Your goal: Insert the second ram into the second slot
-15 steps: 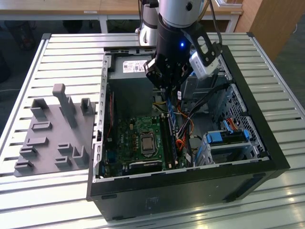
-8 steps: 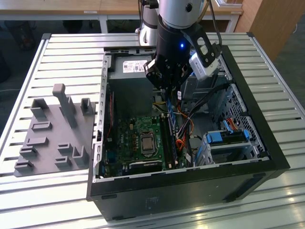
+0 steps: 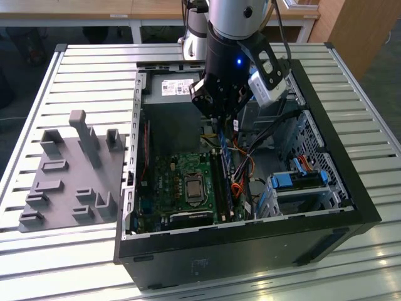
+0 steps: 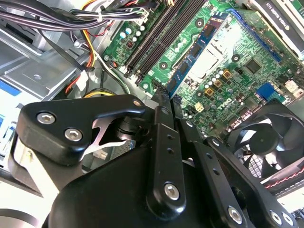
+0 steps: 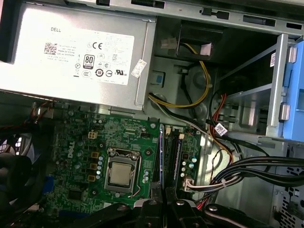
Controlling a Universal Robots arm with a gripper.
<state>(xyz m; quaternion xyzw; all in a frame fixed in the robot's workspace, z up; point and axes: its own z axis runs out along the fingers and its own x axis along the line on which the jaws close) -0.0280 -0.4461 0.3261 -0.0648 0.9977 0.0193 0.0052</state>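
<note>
The computer case (image 3: 238, 257) is laid on its side on the slatted worktop (image 3: 62, 263) with the side panel off, presumably so that the motherboard (image 3: 172, 182) faces upward and can be reached from above; within it are seen the power supply (image 5: 76, 52), a bundle of cables (image 3: 250, 157), the processor socket (image 5: 121, 173), a fan (image 4: 266, 137) and light-blue drive-bay clips (image 3: 297, 180); the gripper (image 3: 217, 118) is held over the case, above the memory slots (image 5: 176, 156); the jaws appear closed narrowly on the second ram (image 4: 197, 50), which projects from between them toward the board and is judged not yet seated; the stick is carried lengthwise in line with the slots, probably so that its edge can meet a slot squarely; whether it touches a slot cannot be told; beside the case, at the exterior view's left, a grey holder tray (image 3: 69, 188) with upright posts is set on the worktop
</note>
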